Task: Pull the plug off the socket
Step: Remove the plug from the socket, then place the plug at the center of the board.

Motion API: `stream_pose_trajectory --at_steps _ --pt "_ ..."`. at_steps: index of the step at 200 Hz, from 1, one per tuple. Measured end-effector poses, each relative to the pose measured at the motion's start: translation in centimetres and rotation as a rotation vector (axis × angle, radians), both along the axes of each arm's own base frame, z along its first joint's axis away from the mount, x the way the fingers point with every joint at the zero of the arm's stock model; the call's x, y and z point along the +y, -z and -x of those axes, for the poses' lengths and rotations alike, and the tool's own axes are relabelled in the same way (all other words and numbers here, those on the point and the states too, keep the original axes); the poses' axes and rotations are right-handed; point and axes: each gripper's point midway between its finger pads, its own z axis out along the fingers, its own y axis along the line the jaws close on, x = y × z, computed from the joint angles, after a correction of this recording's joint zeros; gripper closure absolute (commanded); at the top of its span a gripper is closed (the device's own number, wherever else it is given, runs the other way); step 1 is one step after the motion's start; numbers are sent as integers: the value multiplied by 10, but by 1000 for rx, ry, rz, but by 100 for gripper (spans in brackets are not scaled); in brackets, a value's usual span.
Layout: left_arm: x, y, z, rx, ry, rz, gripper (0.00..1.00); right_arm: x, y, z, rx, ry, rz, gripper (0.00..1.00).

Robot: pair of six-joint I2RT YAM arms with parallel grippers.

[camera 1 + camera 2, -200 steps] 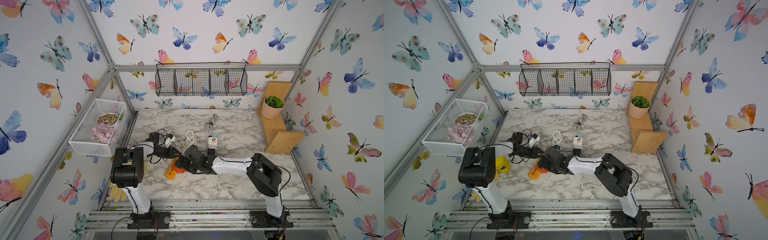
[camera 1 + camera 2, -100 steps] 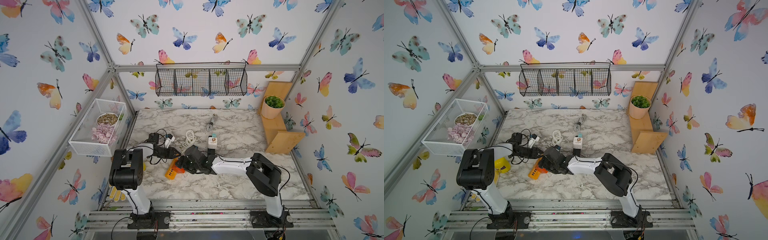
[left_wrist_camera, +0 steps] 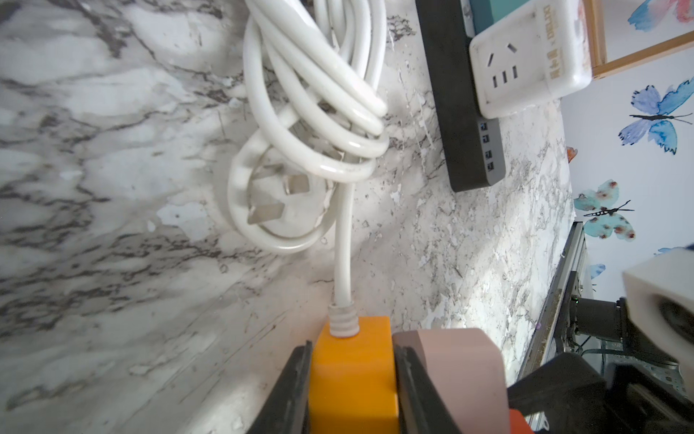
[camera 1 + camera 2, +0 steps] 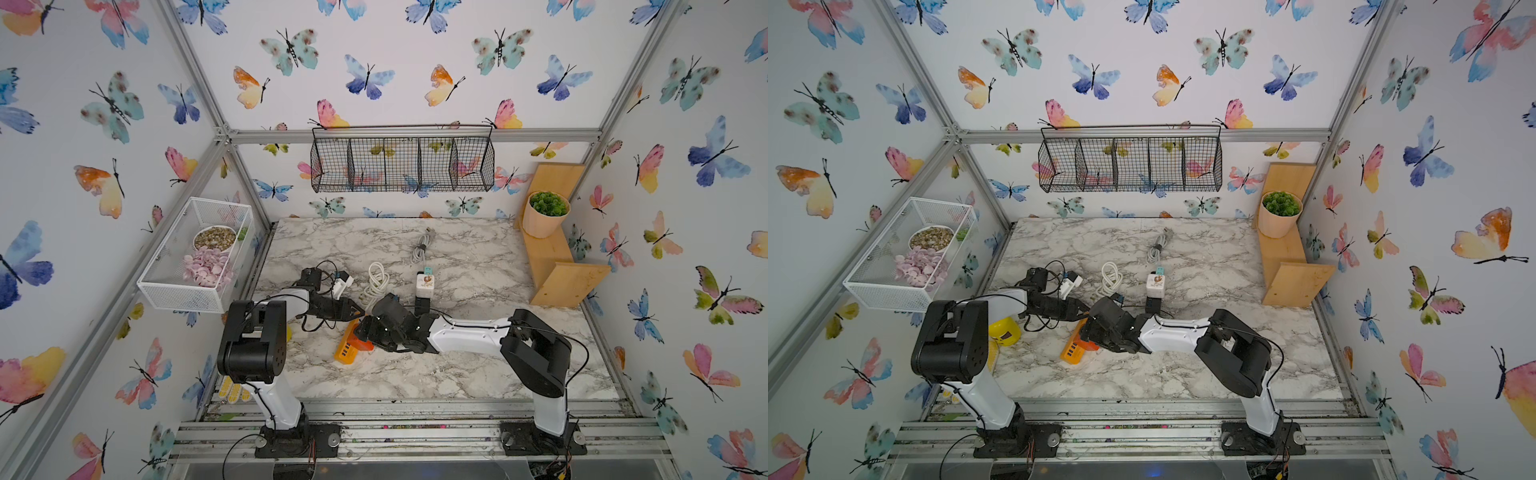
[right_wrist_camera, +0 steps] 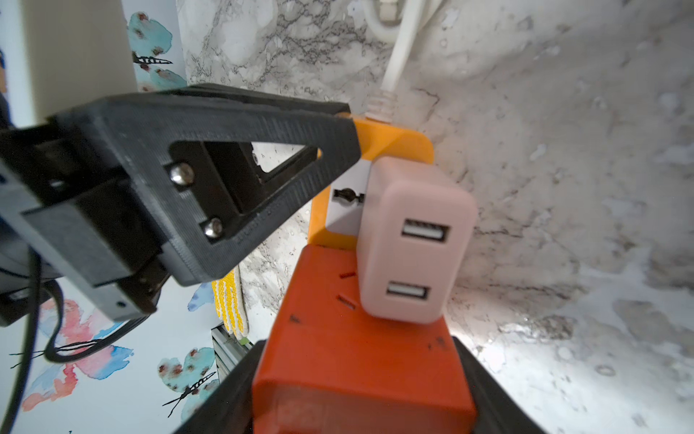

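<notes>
Left claw is clamped on the cord end of the orange socket strip, which lies on the desk between our two arms. Right claw is clenched on the red plug, which sits on the strip touching the pink charger. The strip's white cord lies coiled nearby.

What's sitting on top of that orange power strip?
A pink USB charger and a red-orange plug, side by side. Covered: their prongs and the sockets beneath in the power strip.
</notes>
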Motion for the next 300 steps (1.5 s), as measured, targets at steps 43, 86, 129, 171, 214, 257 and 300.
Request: stream_pose_trajectory --at_steps 43,86,129,171,214,257,300 --pt "-1 -2 1 -44 4 -70 100 -4 -3 1 -5 -4 11 99" --pt "7 -6 -14 -190 29 -203 100 -17 -49 2 -78 -5 -11 99" --pt "9 -7 -21 -226 41 -232 100 -21 -62 3 -106 -14 -12 99" --pt "8 -7 -29 -195 49 -198 100 -48 -53 11 -117 -17 64 99" --pt "10 -6 -33 -113 57 -60 100 -90 -73 5 -201 7 152 99" --pt "7 -7 -30 -88 71 17 100 -182 -44 -13 -184 113 203 99" --pt "2 -6 -25 -66 82 53 100 -263 -31 -48 -179 240 174 99"
